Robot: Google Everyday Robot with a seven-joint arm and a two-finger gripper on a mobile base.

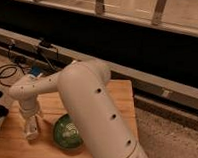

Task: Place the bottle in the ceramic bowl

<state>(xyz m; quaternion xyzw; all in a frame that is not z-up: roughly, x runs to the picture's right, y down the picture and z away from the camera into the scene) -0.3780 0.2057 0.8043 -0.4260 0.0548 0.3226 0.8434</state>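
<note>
White slim plastic bottle (31,132) appears straddled, unclamped, by the gripper's (31,126) part-open jaws; close squarely mid-body before lifting to the glossy green ceramic bowl (68,133).

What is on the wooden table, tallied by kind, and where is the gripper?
bottle: 1
ceramic bowl: 1
Total: 2
The gripper hangs open at the bottle, left of the ceramic bowl.

gripper (31,128) beside ceramic bowl (65,136) — arm (89,106) overhangs it
</note>
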